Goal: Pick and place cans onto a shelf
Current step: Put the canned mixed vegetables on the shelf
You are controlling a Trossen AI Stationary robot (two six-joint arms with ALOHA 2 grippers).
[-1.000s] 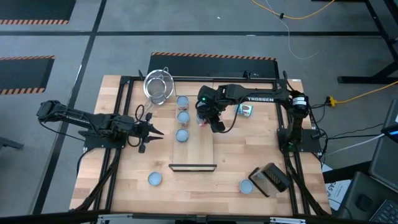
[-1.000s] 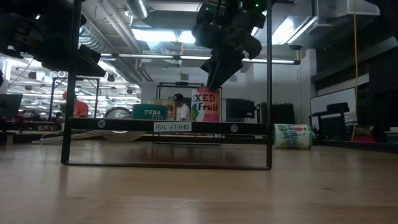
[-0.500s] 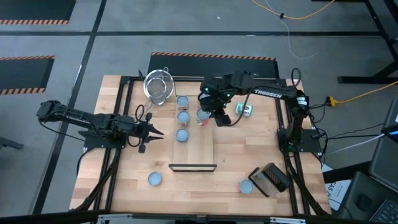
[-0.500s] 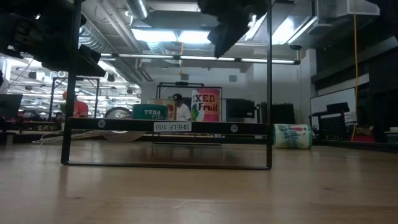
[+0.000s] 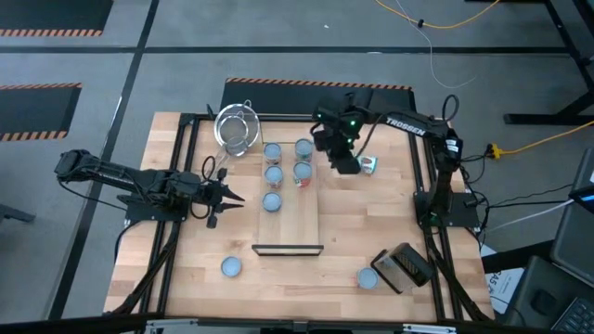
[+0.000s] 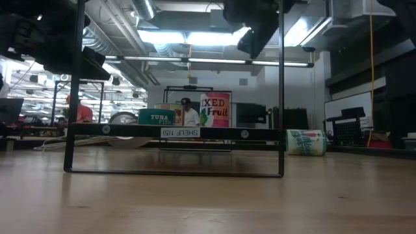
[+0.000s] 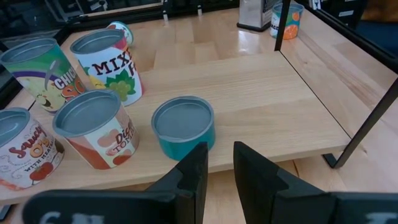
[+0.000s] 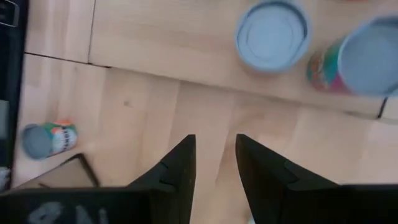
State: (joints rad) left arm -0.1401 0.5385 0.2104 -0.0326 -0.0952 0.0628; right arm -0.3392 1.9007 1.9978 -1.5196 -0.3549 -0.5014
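The shelf (image 5: pixel 290 218) is a long pale board with a black bar (image 6: pixel 175 133) at its near end. Several cans stand upright on its far half, among them a teal tin (image 7: pixel 183 124) and a mixed-fruit can (image 6: pixel 216 109). Another can (image 5: pixel 368 165) lies on its side on the table right of the shelf. My right gripper (image 5: pixel 345 163) hovers open, high above the table between the shelf's cans and that lying can, fingers pointing down (image 8: pixel 216 162). My left gripper (image 5: pixel 230 197) waits open left of the shelf, facing the cans (image 7: pixel 219 174).
A wire strainer (image 5: pixel 235 130) lies at the shelf's far left corner. Two loose cans (image 5: pixel 230 267) (image 5: pixel 368 277) stand near the table's front edge, the right one beside a dark box (image 5: pixel 404 264). Black frame posts rise at the table's sides.
My right gripper has risen from just above the mixed-fruit can and swung toward the table's right and far edges, tipping more steeply downward. The can stays upright on the shelf where the gripper was.
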